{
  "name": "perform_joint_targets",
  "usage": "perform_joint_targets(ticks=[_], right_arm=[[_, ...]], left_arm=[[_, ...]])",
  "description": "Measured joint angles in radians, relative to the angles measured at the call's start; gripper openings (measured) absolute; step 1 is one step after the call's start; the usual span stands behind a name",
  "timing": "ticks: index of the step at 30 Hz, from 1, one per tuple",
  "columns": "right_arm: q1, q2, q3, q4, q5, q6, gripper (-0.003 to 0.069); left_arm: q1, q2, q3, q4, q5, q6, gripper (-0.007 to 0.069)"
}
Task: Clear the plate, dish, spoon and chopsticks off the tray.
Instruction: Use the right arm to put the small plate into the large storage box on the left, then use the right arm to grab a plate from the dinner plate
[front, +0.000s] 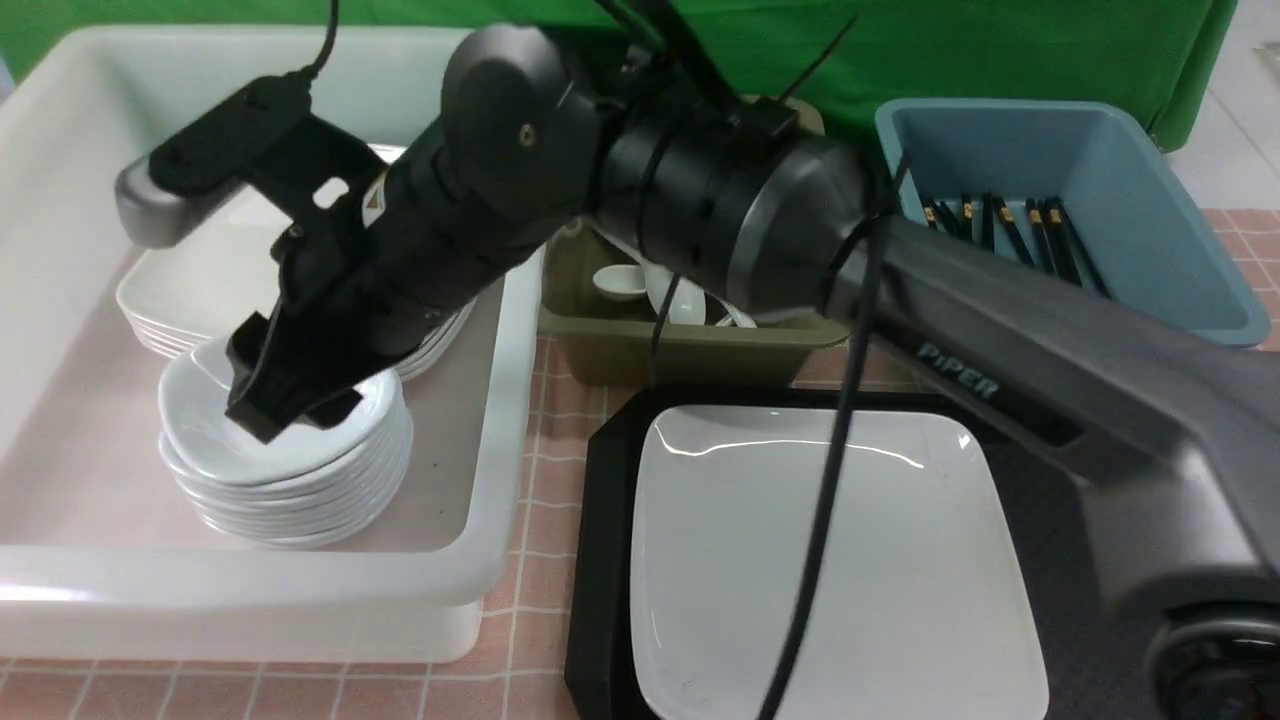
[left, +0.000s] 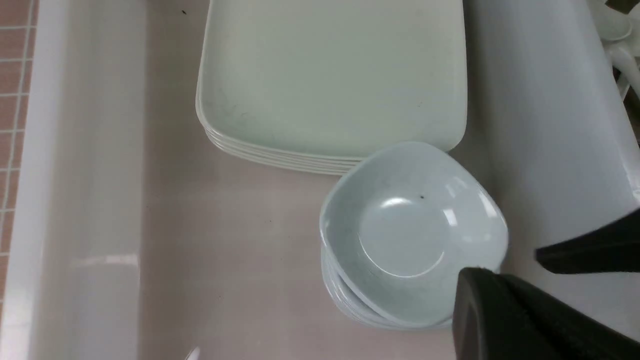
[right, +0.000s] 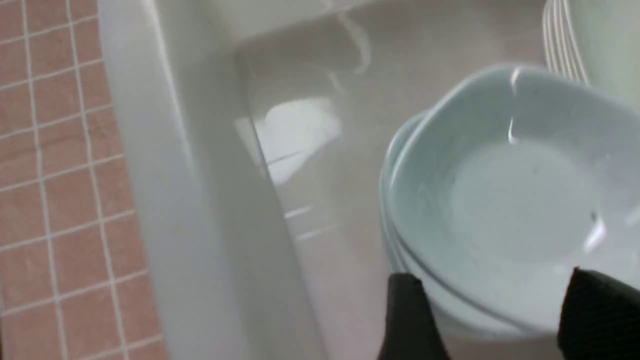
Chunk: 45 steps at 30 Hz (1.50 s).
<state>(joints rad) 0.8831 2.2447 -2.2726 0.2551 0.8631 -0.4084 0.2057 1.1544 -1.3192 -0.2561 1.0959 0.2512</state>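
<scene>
The white plate (front: 830, 560) lies on the black tray (front: 600, 560); my right arm hides the tray's right part. The dish (front: 200, 400) sits slightly askew on top of a stack of like dishes in the white tub, and also shows in the wrist views (left: 400, 230) (right: 510, 200). My right gripper (front: 285, 405) (right: 495, 275) is open, its fingers above the dish. My left gripper (left: 482, 275) is shut and empty above the tub. White spoons (front: 620, 282) lie in the olive tub. Black chopsticks (front: 1010, 230) lie in the blue tub.
The white tub (front: 500, 400) on the left also holds a stack of large plates (front: 200, 280) (left: 330, 75) behind the dishes. The olive tub (front: 680, 350) and blue tub (front: 1150, 200) stand behind the tray. My right arm reaches across from the lower right.
</scene>
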Motion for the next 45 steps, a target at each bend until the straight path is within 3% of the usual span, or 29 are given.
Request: perform_joint_targets(ticks=[1, 2, 6, 10, 14, 15, 16, 17, 19, 20, 21, 26, 29, 37, 45], right_arm=[[-0.002, -0.006, 0.0, -0.006, 0.01, 0.0, 0.0424], [-0.024, -0.068, -0.001, -0.054, 0.106, 0.04, 0.0314], [-0.136, -0.197, 0.001, -0.149, 0.27, 0.079, 0.0059], [-0.329, -0.329, 0.106, -0.168, 0.27, 0.101, 0.003], [-0.542, -0.491, 0.384, -0.138, 0.268, 0.102, 0.003], [-0.563, -0.498, 0.399, -0.131, 0.267, 0.101, 0.003], [-0.644, -0.549, 0.524, -0.101, 0.266, 0.084, 0.003], [-0.644, -0.554, 0.54, -0.101, 0.266, 0.082, 0.003], [-0.776, -0.596, 0.739, -0.054, 0.261, 0.067, 0.005], [-0.783, -0.596, 0.753, -0.052, 0.259, 0.064, 0.0059], [-0.837, -0.593, 0.853, -0.019, 0.247, 0.041, 0.0115], [-0.902, -0.535, 1.04, 0.127, 0.088, -0.061, 0.0357], [-0.9, -0.476, 1.055, 0.162, 0.014, -0.078, 0.0441], [-0.877, -0.324, 1.055, 0.2, -0.222, -0.099, 0.0465], [-0.808, -0.261, 1.055, 0.212, -0.345, -0.12, 0.0461]], left_arm=[[0.0, 0.0, 0.0, -0.007, 0.0, 0.001, -0.0003], [-0.006, 0.0, 0.0, -0.04, 0.007, 0.012, -0.0003], [-0.091, 0.0, 0.0, -0.104, 0.008, 0.053, -0.0003], [-0.277, 0.001, 0.023, -0.114, -0.02, 0.059, -0.0003], [-0.472, 0.007, 0.083, -0.091, -0.088, -0.005, -0.0003], [-0.488, 0.008, 0.09, -0.087, -0.095, -0.009, -0.0003], [-0.543, 0.019, 0.116, -0.076, -0.13, -0.042, -0.0003], [-0.543, 0.019, 0.116, -0.076, -0.13, -0.044, -0.0003], [-0.622, 0.053, 0.161, -0.061, -0.2, -0.058, -0.0003], [-0.622, 0.053, 0.161, -0.061, -0.2, -0.059, -0.0003], [-0.654, 0.08, 0.174, -0.058, -0.223, -0.062, -0.0003], [-0.744, 0.189, 0.181, -0.058, -0.346, -0.048, -0.0003], [-0.787, 0.253, 0.181, -0.058, -0.435, -0.041, -0.0003], [-0.818, 0.336, 0.181, -0.054, -0.507, -0.04, -0.0003], [-0.818, 0.338, 0.181, -0.034, -0.516, -0.046, -0.0003]])
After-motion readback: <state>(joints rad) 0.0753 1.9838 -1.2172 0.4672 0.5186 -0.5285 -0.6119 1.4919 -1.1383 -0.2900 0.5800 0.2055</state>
